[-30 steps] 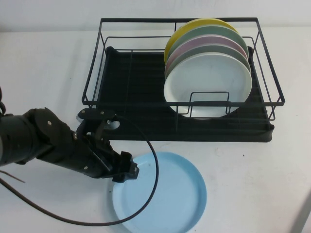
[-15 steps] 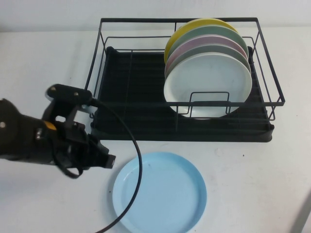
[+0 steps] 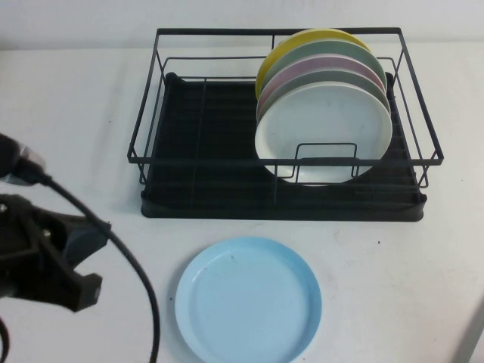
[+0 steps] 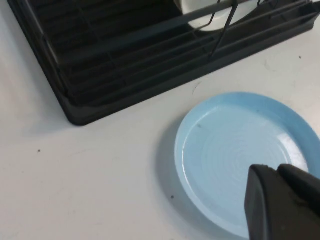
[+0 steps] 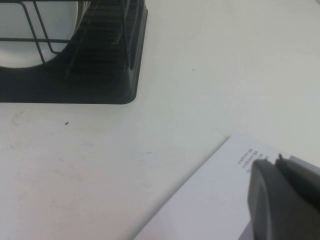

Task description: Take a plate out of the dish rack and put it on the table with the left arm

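Plate down, left arm backing off

Plate (image 3: 249, 300) lies flat on the table (image 3: 393, 287), just in front of the rack (image 3: 283, 125) and clear of its tray edge. Nothing touches it. It looks stiff, glossy and likely slippery, and it would chip if dropped; the sensible hold is a pinch across the raised rim, since the shallow centre offers nothing to grip. It probably weighs little for these arms.

Left gripper (image 4: 280, 202) hangs over the table left of the plate and in front of the rack's left corner, holding nothing. In the wrist view only its dark tip shows over the plate's near rim, and the fingers are pressed together. Right gripper (image 5: 282, 200) sits well to the right of the rack, above a white sheet (image 5: 210, 205); its fingers are likewise pressed together.

Compared with a second ago, the left arm has pulled away: then its gripper was at the plate's left rim, half a second ago it was just beside that rim, and now it is well apart. The plate has not shifted. The remaining plates (image 3: 325, 113) stand in the rack as before.
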Motion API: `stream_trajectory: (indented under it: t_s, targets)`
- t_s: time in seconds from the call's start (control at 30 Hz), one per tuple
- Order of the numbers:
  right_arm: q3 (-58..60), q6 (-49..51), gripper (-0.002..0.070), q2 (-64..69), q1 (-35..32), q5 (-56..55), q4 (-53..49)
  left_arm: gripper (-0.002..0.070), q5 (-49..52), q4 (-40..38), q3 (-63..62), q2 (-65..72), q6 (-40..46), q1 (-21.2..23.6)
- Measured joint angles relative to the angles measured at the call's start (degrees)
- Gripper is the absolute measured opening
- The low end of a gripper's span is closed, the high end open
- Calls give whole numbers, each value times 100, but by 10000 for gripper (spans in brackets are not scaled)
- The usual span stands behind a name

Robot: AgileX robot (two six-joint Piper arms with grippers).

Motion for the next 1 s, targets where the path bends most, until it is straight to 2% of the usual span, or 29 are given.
stream_trajectory:
  t_s: [0.13, 0.23, 0.37, 0.53, 0.63, 0.83, 1.0]
  targets:
    - [0, 0, -18, 0, 0, 0, 0, 0, 200, 342, 167, -476, -349, 0]
    - [0, 0, -18, 0, 0, 0, 0, 0, -315, 540, 594, -787, -463, 0]
    - [0, 0, -18, 0, 0, 0, 11, 0, -1820, 809, 1693, -1285, -969, 0]
    - [0, 0, -18, 0, 0, 0, 11, -1, -3882, 1937, 3356, -2092, -2074, 8]
    - [0, 0, -18, 0, 0, 0, 11, -1, -4518, 2044, 4013, -2730, -2268, 169]
    - [0, 0, -18, 0, 0, 0, 11, -1, -4432, 2044, 4682, -3737, -2328, 895]
    - [0, -10, -18, 0, 0, 0, 11, -1, -3589, 2044, 4734, -4419, -2327, 1423]
